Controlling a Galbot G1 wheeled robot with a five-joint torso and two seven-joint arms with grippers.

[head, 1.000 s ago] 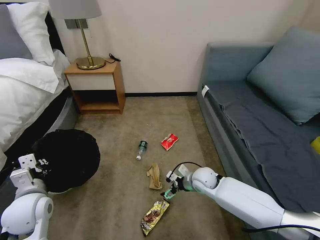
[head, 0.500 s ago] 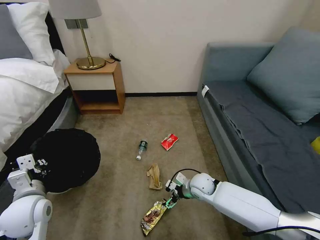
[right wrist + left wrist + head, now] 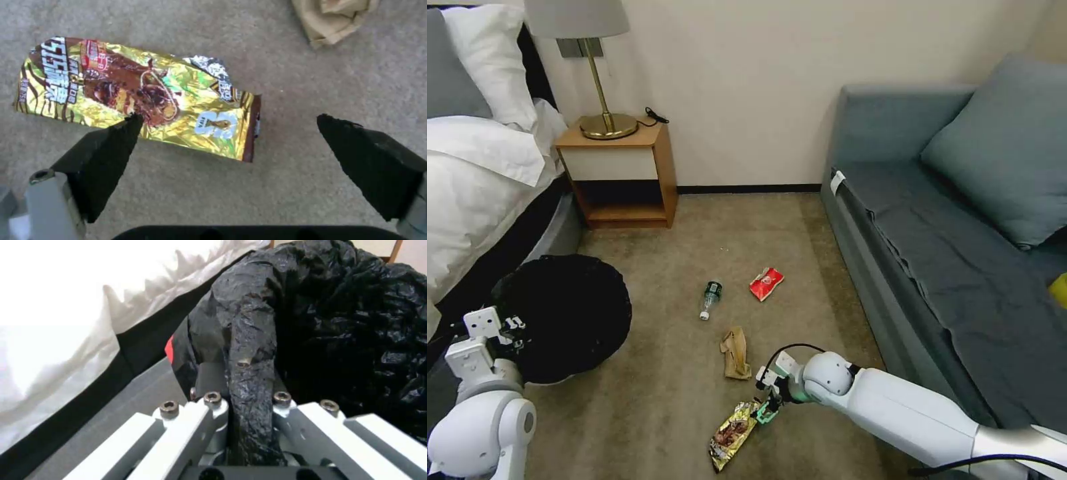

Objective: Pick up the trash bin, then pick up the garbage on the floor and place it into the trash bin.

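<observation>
From my station I see a bed (image 3: 474, 173) on the left, a sofa (image 3: 960, 253) on the right, and bare carpet (image 3: 660, 400) between. My right gripper (image 3: 766, 412) reaches low from the sofa side, fingers spread wide over the far end of the foil wrapper (image 3: 138, 96); contact looks unlikely, though I can't be sure. The wrapper's long axis runs diagonally toward me. My left gripper (image 3: 249, 406) pinches the trash bin (image 3: 564, 317) rim beside the bed.

Bare carpet (image 3: 800, 267) lies open around the foil wrapper (image 3: 735, 431).
</observation>
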